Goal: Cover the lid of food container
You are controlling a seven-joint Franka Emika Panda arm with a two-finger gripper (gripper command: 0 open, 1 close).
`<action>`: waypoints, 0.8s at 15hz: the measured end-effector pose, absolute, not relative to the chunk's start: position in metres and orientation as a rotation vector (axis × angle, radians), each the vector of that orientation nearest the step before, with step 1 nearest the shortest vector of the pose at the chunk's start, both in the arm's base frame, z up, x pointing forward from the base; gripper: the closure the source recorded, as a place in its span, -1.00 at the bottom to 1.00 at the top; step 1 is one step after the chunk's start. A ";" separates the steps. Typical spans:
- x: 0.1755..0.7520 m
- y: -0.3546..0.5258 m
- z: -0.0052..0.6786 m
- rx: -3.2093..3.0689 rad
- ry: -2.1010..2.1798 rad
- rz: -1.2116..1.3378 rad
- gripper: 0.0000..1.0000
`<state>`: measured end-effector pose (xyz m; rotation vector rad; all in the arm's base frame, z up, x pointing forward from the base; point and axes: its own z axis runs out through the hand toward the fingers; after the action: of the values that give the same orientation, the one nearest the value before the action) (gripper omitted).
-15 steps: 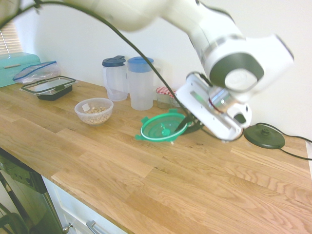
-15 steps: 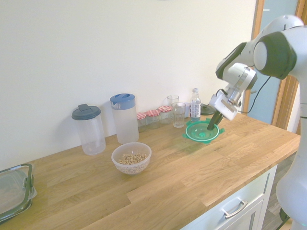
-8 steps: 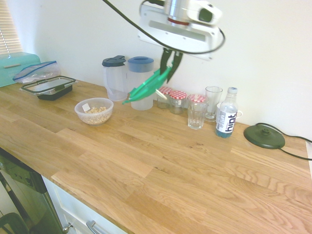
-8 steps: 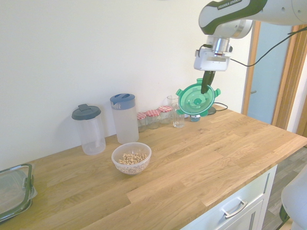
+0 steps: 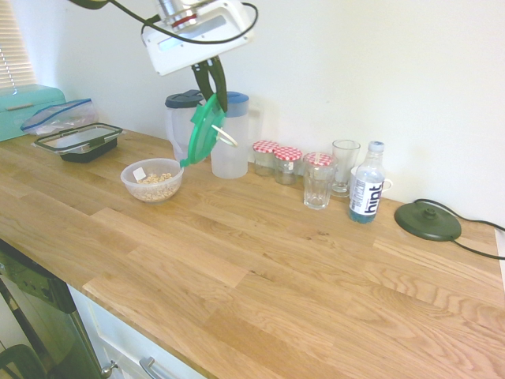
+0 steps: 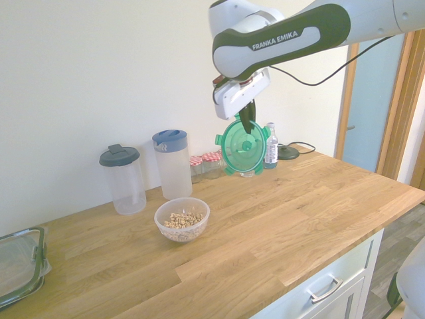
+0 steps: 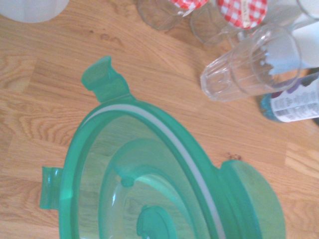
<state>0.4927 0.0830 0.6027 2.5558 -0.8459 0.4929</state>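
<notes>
Fingers [image 6: 247, 125] clamped on lid [image 6: 243, 146] rim, lid hanging tilted, airborne.

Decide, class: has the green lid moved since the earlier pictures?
Yes. The lid, off the counter, has travelled from beside the water bottle towards the food container.

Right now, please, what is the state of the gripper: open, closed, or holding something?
Gripper: closed on the rim of the green lid, which hangs tilted in the air above the counter.

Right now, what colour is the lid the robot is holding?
See-through green; the lid shows best in the wrist view.
</notes>
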 end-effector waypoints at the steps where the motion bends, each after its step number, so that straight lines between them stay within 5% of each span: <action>1: 0.487 0.108 0.601 2.491 -0.834 0.540 1.00; 12: 0.469 0.268 0.522 1.740 -0.877 0.628 1.00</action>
<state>0.4690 0.2679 0.5217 1.7402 -0.8774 0.6275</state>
